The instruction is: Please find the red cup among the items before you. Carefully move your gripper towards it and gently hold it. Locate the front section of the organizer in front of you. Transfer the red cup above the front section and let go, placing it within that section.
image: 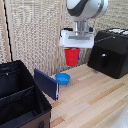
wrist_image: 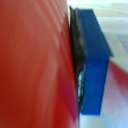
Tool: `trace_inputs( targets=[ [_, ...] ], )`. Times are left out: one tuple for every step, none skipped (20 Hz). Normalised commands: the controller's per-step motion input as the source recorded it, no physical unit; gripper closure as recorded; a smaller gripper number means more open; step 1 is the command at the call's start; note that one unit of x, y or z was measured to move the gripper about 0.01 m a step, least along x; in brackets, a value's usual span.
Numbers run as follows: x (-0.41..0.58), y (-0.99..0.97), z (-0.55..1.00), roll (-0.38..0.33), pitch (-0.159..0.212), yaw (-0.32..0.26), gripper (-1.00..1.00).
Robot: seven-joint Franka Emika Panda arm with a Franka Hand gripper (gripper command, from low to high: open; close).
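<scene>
Hidden/cut off: wrist view is a little over half red cup point(wrist_image: 35, 65) wall, blurred, with one dark-blue finger point(wrist_image: 95, 60) pressed flat against it through a dark pad; the other finger is out of frame. In the exterior view the fingers are mostly hidden behind the white wrist block and the cup rim. Organizer point(image: 10, 75) is cropped at that view's left and bottom edges, so its full outline isn't visible. Black boxy appliance point(image: 111, 57) is cut by the right edge.

Writing: none legible on anything; resolution too low.

Pose: arm comes down from the top of frame, wrist roughly vertical, gripper point(image: 73, 48) pointing down at a tilt. Jaws closed on the red cup point(image: 72, 56), gripping at its rim; cup hangs upright, clear of the worktop point(image: 95, 100), in front of the woven wall.

Cup sits above and behind the blue bowl point(image: 62, 78), between organizer and appliance, not over the organizer. Front section point(image: 17, 107) is lower left, well apart from the cup. A dark blue flap point(image: 46, 82) leans at the organizer's corner, beside the bowl.
</scene>
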Motion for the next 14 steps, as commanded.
trace_inputs(
  targets=[
    [0.000, 0.96, 0.26, 0.002, 0.000, 0.000, 1.00],
    [0.000, 0.96, 0.25, 0.000, 0.000, 0.000, 1.00],
    [0.003, 0.97, 0.23, 0.000, 0.000, 0.000, 1.00],
    [0.006, 0.97, 0.23, 0.000, 0.000, 0.000, 1.00],
    [0.009, 0.97, 0.22, 0.000, 0.000, 0.000, 1.00],
    [0.009, 0.97, 0.22, 0.000, 0.000, 0.000, 1.00],
    [0.009, 0.97, 0.22, 0.000, 0.000, 0.000, 1.00],
    [0.009, 0.97, 0.23, 0.000, 0.004, 0.000, 1.00],
    [0.034, 0.97, 0.23, 0.000, 0.023, 0.000, 1.00],
    [0.080, 0.97, 0.25, 0.000, 0.042, 0.005, 1.00],
    [0.086, 0.96, 0.25, 0.000, 0.044, 0.007, 1.00],
    [0.097, 0.97, 0.23, 0.000, 0.044, 0.005, 1.00],
    [0.114, 0.98, 0.17, 0.000, 0.046, 0.000, 1.00],
    [0.137, 0.98, 0.13, -0.002, 0.033, 0.000, 1.00]
  ],
)
